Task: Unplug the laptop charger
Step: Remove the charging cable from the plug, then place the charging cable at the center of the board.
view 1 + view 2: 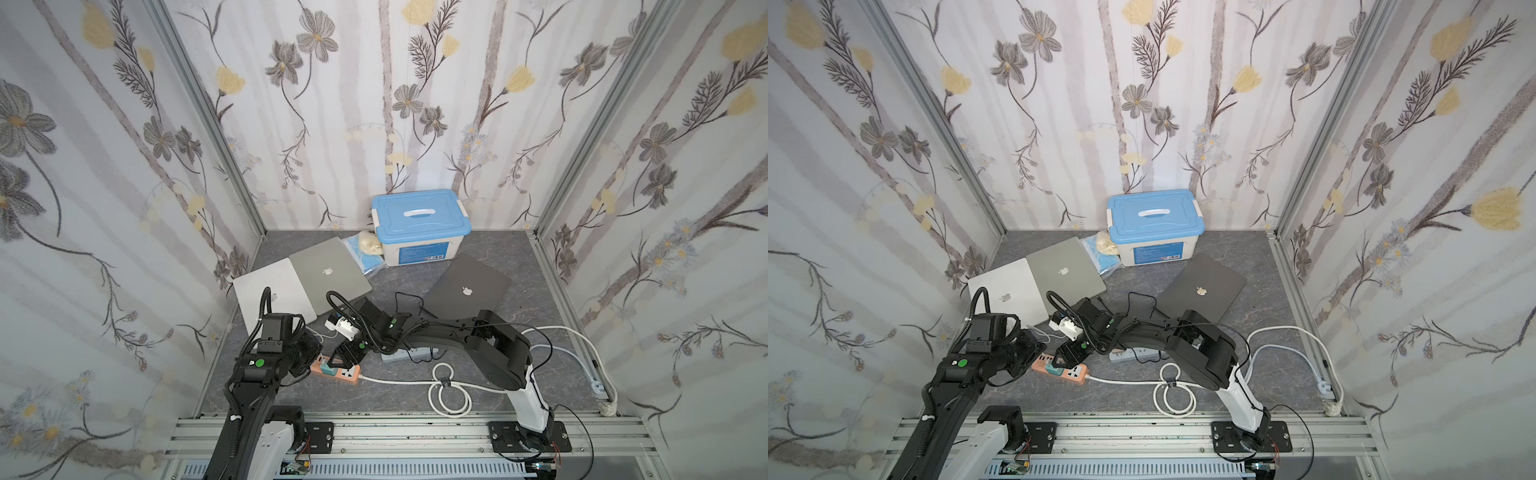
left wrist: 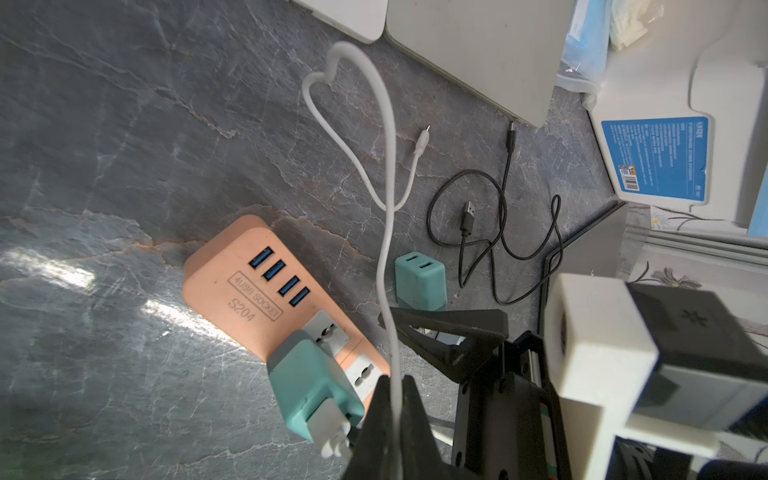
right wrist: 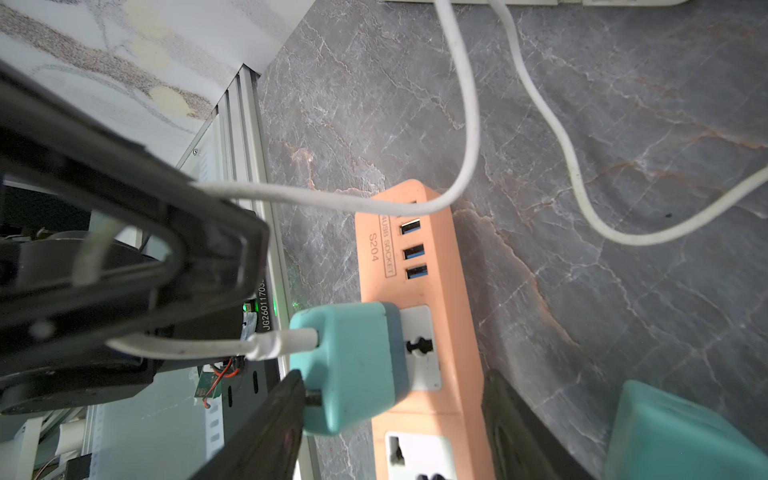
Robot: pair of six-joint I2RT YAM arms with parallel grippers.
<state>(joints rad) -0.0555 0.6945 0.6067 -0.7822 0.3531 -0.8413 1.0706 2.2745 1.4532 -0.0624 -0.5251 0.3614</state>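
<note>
The teal laptop charger (image 2: 309,384) is plugged into an orange power strip (image 2: 245,286) lying on the grey floor. Its white cable (image 2: 386,174) leaves the charger's end and runs up between my left gripper's fingers. My left gripper (image 2: 392,384) is shut on that cable just beside the charger. My right gripper (image 3: 395,415) is open and straddles the charger (image 3: 349,361) and the strip (image 3: 415,249). One finger is close to the charger's side. In both top views the two grippers meet over the strip (image 1: 337,372) (image 1: 1068,372).
A second teal charger (image 2: 419,282) and a black USB cable (image 2: 498,232) lie loose beside the strip. Three closed laptops (image 1: 328,274) (image 1: 274,299) (image 1: 469,286) and a blue-lidded box (image 1: 419,224) sit behind. A coiled white extension cord (image 1: 449,390) lies near the front rail.
</note>
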